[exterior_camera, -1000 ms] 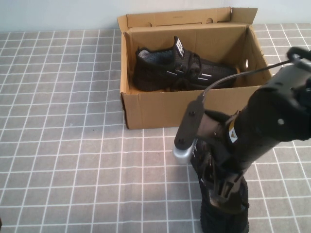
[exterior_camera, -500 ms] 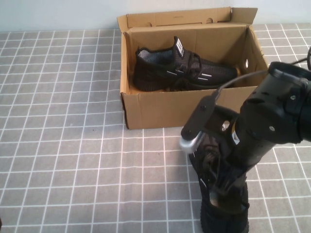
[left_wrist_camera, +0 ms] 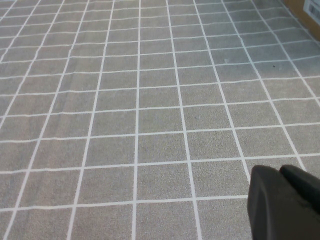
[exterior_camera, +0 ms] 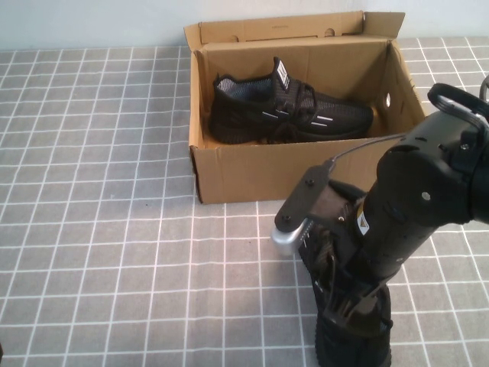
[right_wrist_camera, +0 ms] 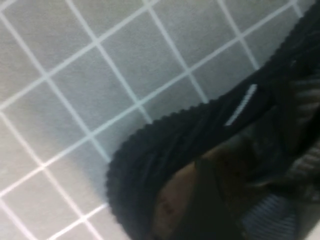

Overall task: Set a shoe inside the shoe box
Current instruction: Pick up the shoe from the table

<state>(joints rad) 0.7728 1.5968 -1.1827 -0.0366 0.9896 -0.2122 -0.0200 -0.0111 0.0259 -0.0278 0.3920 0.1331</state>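
Observation:
The shoe, a black knit sneaker, lies on the grey tiled table at the front right, in front of the shoe box. My right gripper is down on top of it, at its opening, and my arm hides most of it. The right wrist view shows the shoe's side with a white stripe, its ridged sole edge and its brown inside from very close. The brown cardboard box stands open at the back. My left gripper is shut and empty, hovering over bare tiles, out of the high view.
The twin sneaker lies inside the box along its far wall, toe to the right. The box's rear flap stands up. A corner of the box shows in the left wrist view. Open tiled table lies left of the box.
My right arm came down slightly and shifted a little over the shoe. The shoe stays on the table. The left arm has not moved.

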